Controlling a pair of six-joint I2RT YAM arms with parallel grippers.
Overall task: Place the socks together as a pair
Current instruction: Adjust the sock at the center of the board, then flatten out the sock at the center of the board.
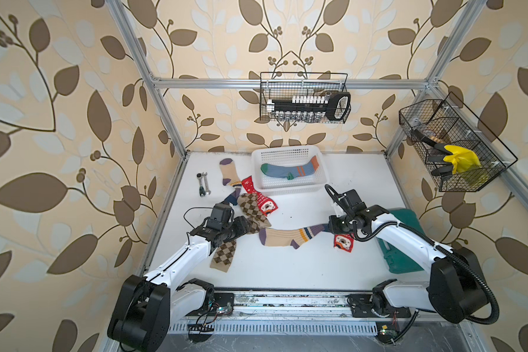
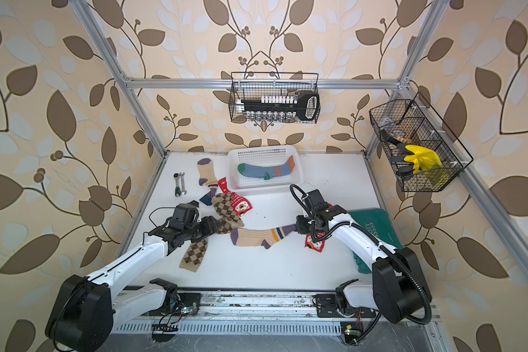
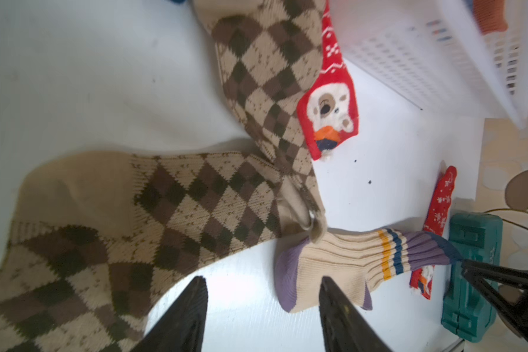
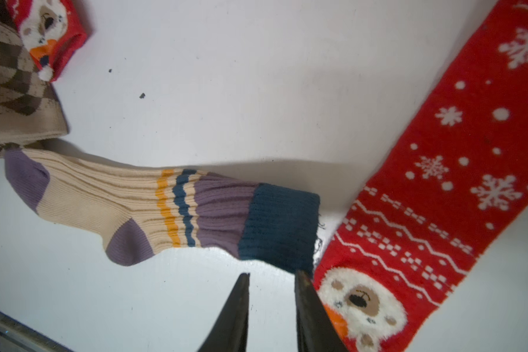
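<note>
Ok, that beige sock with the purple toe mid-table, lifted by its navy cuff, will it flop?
Probably floppy: the beige sock is ribbed knit lying flat and wrinkled, so it should dangle from the navy cuff. Likely light, being thin. Pushed, it would probably bunch rather than slide.

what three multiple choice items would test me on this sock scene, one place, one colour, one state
1. The blue-grey sock lies: A on the floor; B in the white basket; C in a gripper.
2. The beige sock between the arms has a toe coloured: A green; B red; C purple.
3. The left gripper is: A open, empty; B shut on a sock; C out of view.
Answers: B, basket walls surround it; C, its toe is purple; A, its jaws stand apart with table showing between.
</note>
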